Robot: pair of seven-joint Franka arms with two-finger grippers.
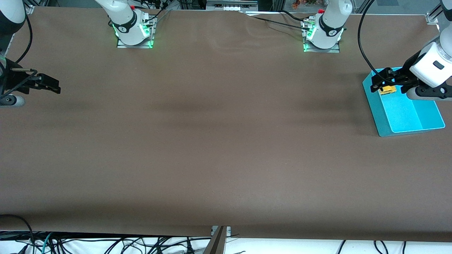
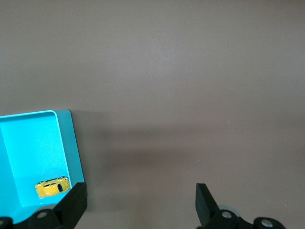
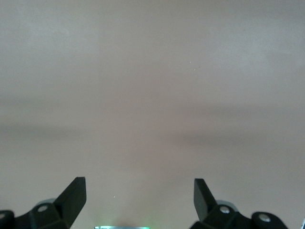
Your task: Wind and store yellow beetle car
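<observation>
The yellow beetle car (image 1: 387,90) lies on the floor of the teal bin (image 1: 406,113), in the part of the bin farther from the front camera. In the left wrist view the car (image 2: 52,187) rests inside the bin (image 2: 33,143), apart from the fingers. My left gripper (image 1: 377,83) is open and empty, up in the air over the bin's wall that faces the table's middle; in its own view (image 2: 141,191) the jaws stand wide apart. My right gripper (image 1: 53,86) waits open and empty over bare table at the right arm's end, as its own view (image 3: 139,186) shows.
The brown table cover (image 1: 219,134) holds only the bin, which stands at the left arm's end. The two arm bases (image 1: 134,31) (image 1: 323,35) stand along the edge farthest from the front camera. Cables (image 1: 106,243) hang below the nearest edge.
</observation>
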